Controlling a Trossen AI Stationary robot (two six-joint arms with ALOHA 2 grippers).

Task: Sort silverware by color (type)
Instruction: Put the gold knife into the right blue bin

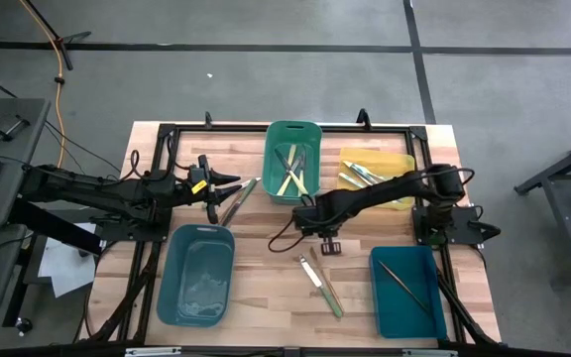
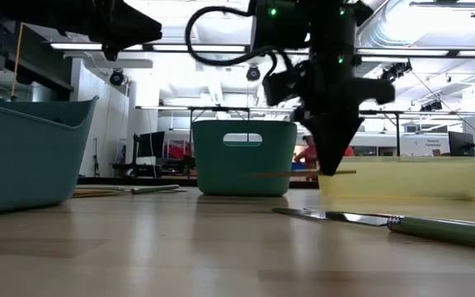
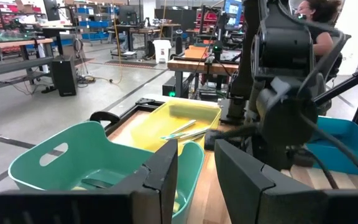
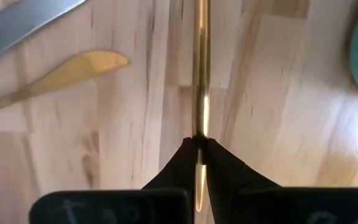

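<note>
We're roughly halfway: pieces sit in the green bin (image 1: 293,149), yellow bin (image 1: 390,165) and right teal bin (image 1: 407,291). Right hand (image 4: 199,142) is pinched on a gold utensil (image 4: 200,68) mid-counter. Left hand (image 3: 196,163), part-open and empty, hovers over loose silverware (image 1: 238,199); 2 more (image 1: 321,286) lie toward the front edge.

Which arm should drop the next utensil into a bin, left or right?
Right. The right gripper is shut on a thin gold utensil above the table, while the left gripper holds nothing.
</note>
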